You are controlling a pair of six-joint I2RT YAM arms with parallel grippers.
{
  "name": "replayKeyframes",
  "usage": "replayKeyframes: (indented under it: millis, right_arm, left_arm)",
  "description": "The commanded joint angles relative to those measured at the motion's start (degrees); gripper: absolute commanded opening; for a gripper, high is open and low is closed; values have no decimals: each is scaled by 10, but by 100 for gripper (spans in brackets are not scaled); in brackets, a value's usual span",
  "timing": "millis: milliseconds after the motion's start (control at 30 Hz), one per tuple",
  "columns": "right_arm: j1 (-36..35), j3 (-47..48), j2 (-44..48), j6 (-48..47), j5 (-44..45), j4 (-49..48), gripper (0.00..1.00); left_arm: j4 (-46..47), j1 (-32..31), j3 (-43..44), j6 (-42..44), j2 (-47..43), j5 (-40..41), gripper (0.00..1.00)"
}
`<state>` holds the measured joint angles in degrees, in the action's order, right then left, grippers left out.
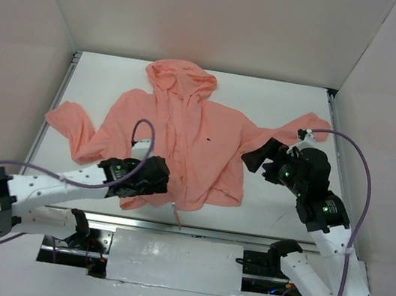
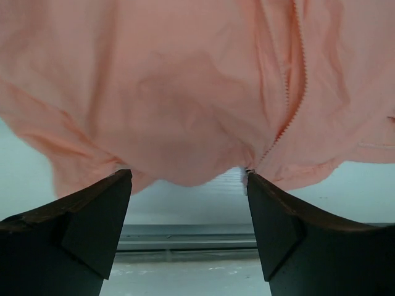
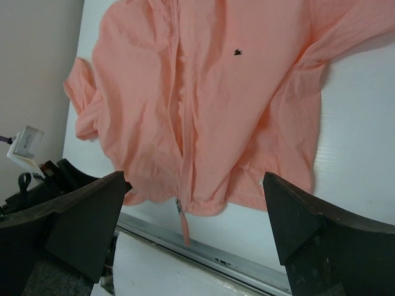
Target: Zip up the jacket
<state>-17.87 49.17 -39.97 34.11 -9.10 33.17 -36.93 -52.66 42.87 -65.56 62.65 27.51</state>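
One jacket (image 1: 185, 134) flat, hood toward frame top, hem toward bottom, zipper (image 1: 180, 152) running top-to-bottom; left gripper (image 1: 153, 178) spread empty at hem, right gripper (image 1: 259, 157) spread empty mid-right.

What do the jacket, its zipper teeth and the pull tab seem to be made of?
The jacket: thin matte fabric, perhaps a light synthetic; it creases finely. The zipper teeth: probably plastic, pink like the cloth, without metallic shine. The pull tab: a pink strip, fabric or rubber; unclear.
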Motion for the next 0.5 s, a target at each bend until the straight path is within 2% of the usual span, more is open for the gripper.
replayKeyframes:
  millis: [0, 167, 467]
  right_arm:
    - [-7, 2, 1, -21, -10, -5, 100]
    - [-12, -4, 24, -24, 10, -2, 100]
    - [-18, -11, 18, -27, 12, -11, 100]
  left_arm:
    - [37, -40, 47, -93, 76, 64, 87]
    - [41, -49, 86, -104, 181, 62, 80]
    - [83, -48, 92, -103, 239, 45, 78]
